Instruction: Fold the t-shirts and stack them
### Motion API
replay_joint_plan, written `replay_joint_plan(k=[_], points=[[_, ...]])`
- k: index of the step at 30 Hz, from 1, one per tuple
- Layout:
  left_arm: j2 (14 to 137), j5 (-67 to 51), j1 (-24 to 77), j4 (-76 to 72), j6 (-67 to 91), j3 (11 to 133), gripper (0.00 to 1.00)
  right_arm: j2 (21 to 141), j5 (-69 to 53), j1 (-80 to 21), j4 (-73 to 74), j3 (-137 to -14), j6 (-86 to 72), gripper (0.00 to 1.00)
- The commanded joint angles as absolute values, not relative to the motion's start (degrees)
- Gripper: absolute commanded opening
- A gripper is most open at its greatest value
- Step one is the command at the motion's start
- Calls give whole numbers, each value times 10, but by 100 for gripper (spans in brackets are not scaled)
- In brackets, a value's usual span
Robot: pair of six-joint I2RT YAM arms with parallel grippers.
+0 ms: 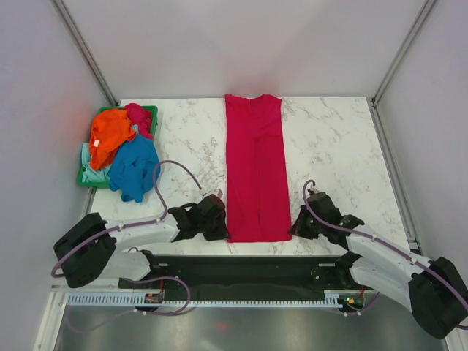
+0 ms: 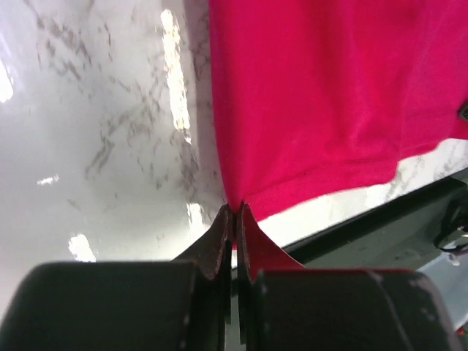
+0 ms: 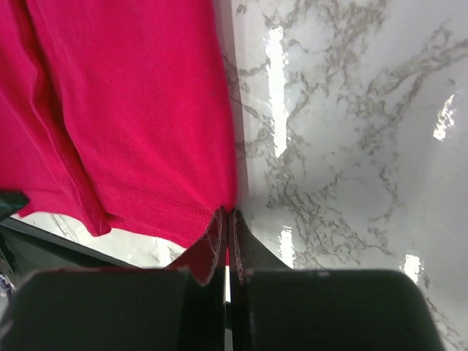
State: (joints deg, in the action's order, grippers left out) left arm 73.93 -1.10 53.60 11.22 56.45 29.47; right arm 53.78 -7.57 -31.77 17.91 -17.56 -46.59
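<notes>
A magenta-red t-shirt (image 1: 256, 168) lies on the marble table as a long narrow strip, its sides folded in and its collar at the far end. My left gripper (image 1: 222, 216) is shut on the shirt's near left hem corner (image 2: 235, 199). At the near right hem corner (image 3: 228, 208), my right gripper (image 1: 295, 224) is shut on the cloth too. Orange (image 1: 110, 135), blue (image 1: 135, 167) and pale mint green (image 1: 91, 174) t-shirts lie heaped in and over a green basket at the back left, with another magenta-red piece (image 1: 139, 117) on top.
The green plastic basket (image 1: 151, 111) stands at the table's left edge (image 1: 110, 197). A black strip (image 1: 241, 270) runs along the near edge between the arm bases. Grey walls close in the back and both sides.
</notes>
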Motion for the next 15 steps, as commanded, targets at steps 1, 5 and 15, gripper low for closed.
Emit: replay_joint_plan(k=[1,5,15], points=[[654,42,568,175,635,294,2,503,-57,-320,221,-168,-469,0],[592,49,587,208,669,280,2,432,-75,-320,262,-168,-496,0],[572,87,608,317,679,381,2,386,-65,-321,330,-270,-500,0]])
